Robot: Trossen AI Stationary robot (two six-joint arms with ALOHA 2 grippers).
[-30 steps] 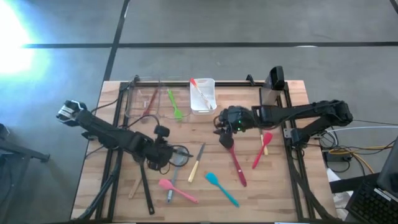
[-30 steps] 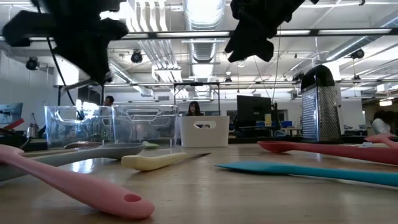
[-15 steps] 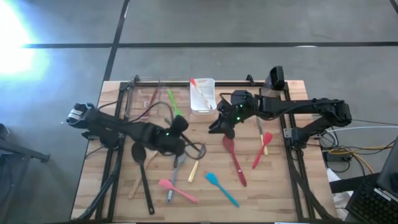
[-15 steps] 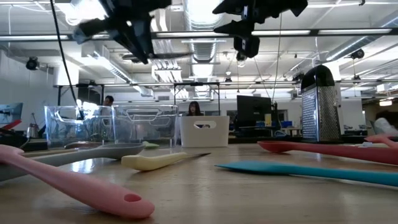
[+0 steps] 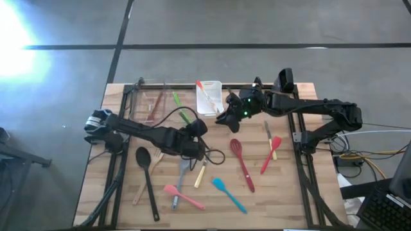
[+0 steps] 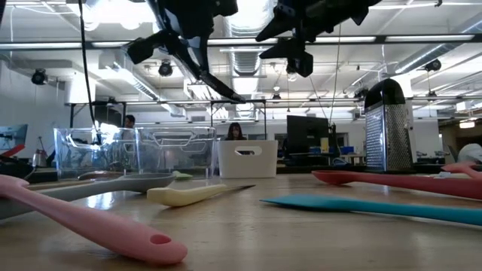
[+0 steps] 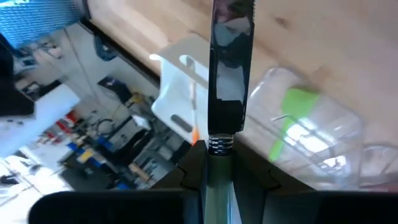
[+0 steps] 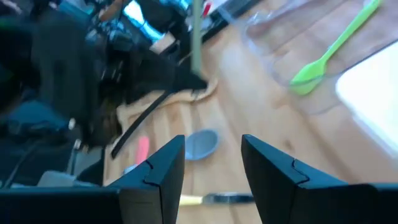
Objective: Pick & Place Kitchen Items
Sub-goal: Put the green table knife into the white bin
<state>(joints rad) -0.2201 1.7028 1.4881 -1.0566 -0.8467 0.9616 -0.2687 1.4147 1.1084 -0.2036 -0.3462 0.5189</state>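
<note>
Black left fingers [image 7: 217, 177] clamp what looks like a knife [image 7: 229, 68]; right fingers [image 8: 211, 168] parted, empty.

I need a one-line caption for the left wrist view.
Left gripper holding a dark-bladed utensil in front of the white bin.

Utensils [image 5: 192, 183] crowding the table's [image 5: 282, 205] middle, three bins [image 5: 209, 98] lining the far edge, both arms crossing mid-table, bare wood at the near right corner.

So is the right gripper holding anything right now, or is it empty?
Empty and open. The right gripper shows a clear gap between its fingers in its own wrist view, with table and utensils beyond, and it hangs beside the white bin.
</note>
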